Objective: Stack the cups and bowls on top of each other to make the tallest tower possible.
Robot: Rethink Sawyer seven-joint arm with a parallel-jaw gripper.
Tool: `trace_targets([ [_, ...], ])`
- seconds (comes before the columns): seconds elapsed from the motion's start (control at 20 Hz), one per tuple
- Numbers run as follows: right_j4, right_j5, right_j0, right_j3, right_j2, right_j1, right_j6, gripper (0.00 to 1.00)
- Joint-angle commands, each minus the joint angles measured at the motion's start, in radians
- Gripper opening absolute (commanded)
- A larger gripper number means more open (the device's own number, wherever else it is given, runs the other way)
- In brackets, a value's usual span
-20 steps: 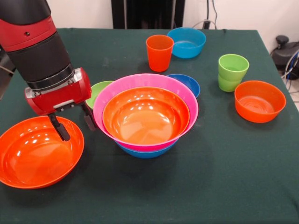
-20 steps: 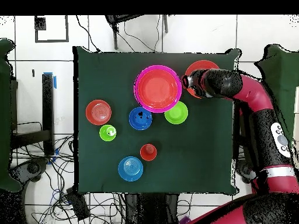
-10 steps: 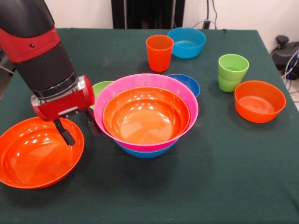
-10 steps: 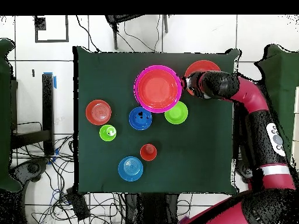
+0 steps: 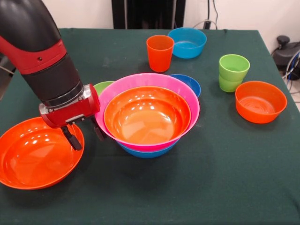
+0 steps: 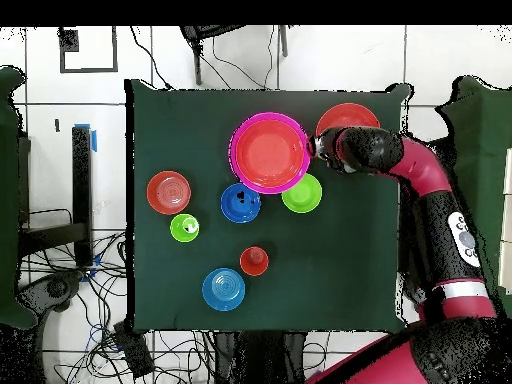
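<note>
Gripper (image 5: 85,136) is at the loose orange bowl's rim on the side toward the tower (image 5: 147,117), fingers spread, holding nothing. It now straddles the rim, one finger in the gap between them. Bowl unlifted beside tower; stack gains nothing yet.

You see a dark green counter (image 5: 225,178), a tower (image 5: 147,117) with orange inside pink over blue, an orange cup (image 5: 160,52), stacked lime green cups (image 5: 233,72), and a red and black arm (image 5: 42,56).
</note>
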Motion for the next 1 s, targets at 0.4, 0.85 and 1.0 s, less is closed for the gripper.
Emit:
trace_targets([
  [0.4, -0.120, -0.070, 0.048, -0.069, -0.119, 0.040, -0.125, 1.00],
  [0.85, -0.111, -0.092, 0.059, -0.070, -0.130, 0.033, -0.122, 1.00],
  [1.0, -0.109, -0.099, 0.059, -0.070, -0.134, 0.032, -0.122, 1.00],
])
